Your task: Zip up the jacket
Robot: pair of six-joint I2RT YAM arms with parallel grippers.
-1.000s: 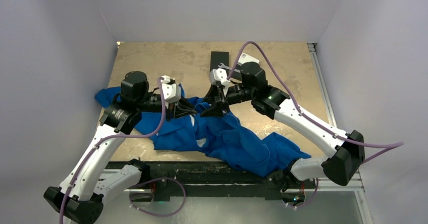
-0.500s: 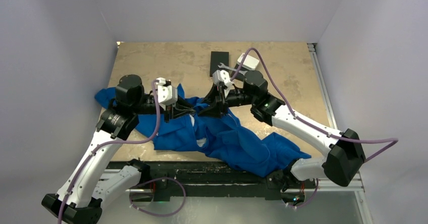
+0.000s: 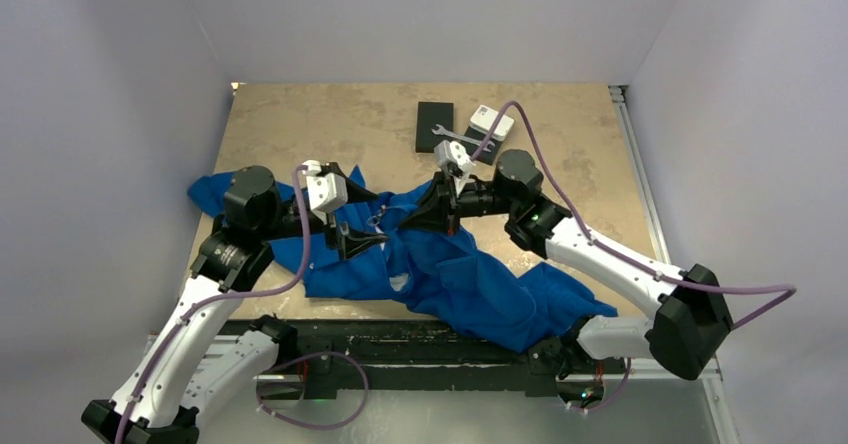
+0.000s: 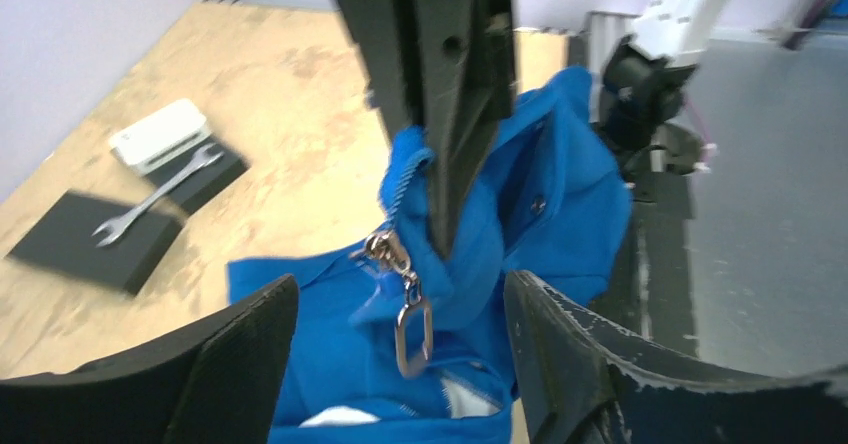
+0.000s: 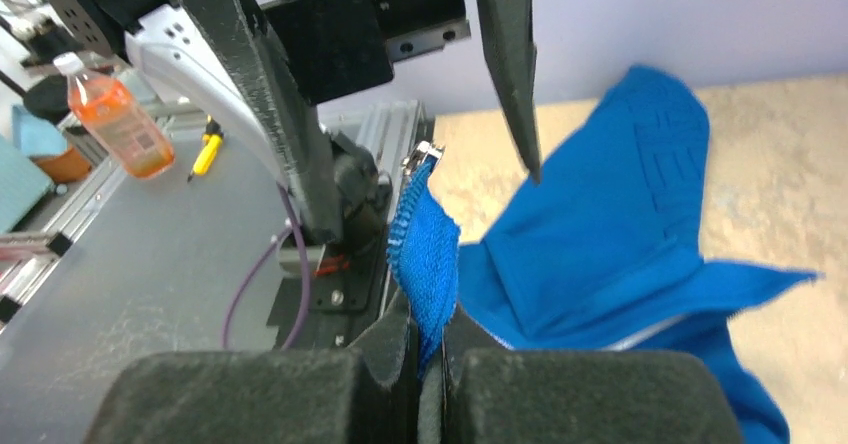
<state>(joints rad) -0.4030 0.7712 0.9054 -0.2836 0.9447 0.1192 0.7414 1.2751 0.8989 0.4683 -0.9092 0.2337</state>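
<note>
The blue jacket sprawled over the near half of the table, one end spilling past the front edge. Over its middle the right gripper stood clamped on the raised zipper edge, while the left gripper, fingers apart and holding nothing, faced the dangling zipper pull. Beyond lay a wrench, partly on a black pad, beside a white box.

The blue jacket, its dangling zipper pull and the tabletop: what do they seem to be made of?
Jacket: soft cloth, perhaps fleece-like, going by its limp folds and its dull, matte royal-blue surface.
Zipper pull: probably metal, since it is silvery and shiny with bright glints.
Tabletop: looks like a wood board, tan, mottled and scuffed, with some gloss.
</note>
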